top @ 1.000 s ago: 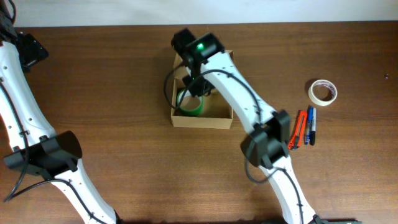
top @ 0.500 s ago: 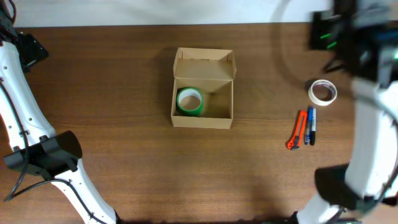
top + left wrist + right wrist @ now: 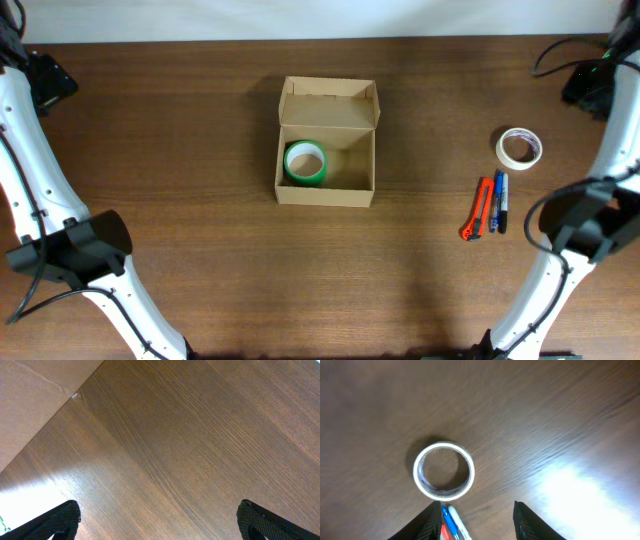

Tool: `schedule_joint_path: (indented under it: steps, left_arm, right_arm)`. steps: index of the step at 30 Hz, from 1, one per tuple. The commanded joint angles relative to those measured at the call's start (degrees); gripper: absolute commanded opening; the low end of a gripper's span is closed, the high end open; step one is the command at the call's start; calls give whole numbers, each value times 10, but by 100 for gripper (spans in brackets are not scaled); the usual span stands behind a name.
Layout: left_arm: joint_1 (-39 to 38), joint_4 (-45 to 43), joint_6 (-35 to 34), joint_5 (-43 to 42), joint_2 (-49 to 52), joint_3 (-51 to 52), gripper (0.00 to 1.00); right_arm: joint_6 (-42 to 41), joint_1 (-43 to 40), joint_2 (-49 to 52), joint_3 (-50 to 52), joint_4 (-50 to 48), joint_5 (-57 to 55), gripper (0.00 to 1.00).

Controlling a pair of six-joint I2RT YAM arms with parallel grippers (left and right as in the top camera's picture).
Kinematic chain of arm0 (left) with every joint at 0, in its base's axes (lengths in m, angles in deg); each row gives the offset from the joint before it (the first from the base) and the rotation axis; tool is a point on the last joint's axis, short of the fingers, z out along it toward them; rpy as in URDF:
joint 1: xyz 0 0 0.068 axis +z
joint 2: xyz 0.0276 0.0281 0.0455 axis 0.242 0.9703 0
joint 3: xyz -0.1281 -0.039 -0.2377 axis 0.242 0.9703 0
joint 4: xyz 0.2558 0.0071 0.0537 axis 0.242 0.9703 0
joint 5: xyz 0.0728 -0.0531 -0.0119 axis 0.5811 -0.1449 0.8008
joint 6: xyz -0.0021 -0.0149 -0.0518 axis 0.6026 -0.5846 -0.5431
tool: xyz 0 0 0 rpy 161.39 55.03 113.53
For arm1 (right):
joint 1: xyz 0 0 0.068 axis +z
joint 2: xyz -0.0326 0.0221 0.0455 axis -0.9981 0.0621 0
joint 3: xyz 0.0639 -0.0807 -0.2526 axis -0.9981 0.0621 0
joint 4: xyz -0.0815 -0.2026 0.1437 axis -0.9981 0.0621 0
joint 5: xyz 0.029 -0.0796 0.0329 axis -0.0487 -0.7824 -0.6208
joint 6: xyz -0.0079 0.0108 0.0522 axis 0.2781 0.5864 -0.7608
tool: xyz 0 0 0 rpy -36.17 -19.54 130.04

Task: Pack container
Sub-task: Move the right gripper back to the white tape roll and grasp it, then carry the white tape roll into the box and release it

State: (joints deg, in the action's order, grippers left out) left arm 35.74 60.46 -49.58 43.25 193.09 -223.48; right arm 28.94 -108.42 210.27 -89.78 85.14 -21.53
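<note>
1. The right claw [image 3: 477, 522] has its dark fingers part open and holds nothing, over the brown, grained wood table [image 3: 560, 420].
2. Just ahead of it lies a flat white tape ring [image 3: 443, 470]. The blue pen and orange cutter [image 3: 451, 522] poke in between its fingers.
3. The container [image 3: 325, 195], a tan cardboard box with its flap lid up, sits well apart to that claw's left. A green tape roll [image 3: 305, 162] is inside.
4. The left claw [image 3: 157, 522] has its black fingers wide apart and empty, above streaky wood.

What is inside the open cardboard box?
One green tape roll lies flat in the left half of the cardboard box; the right half shows bare floor. What is under the roll cannot be seen.
</note>
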Motion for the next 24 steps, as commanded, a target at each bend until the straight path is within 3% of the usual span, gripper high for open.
schedule_joint_path:
  steps: [1,12,24]
  left_arm:
    - [4,-1,-8,-4,-16,4,100]
    - [4,-1,-8,-4,-16,4,100]
    - [4,-1,-8,-4,-16,4,100]
  right_arm:
    - [-9,6,48,1,2,24,47]
    - [14,2,115,8,-1,22,47]
    - [50,-21,115,124,-62,35,47]
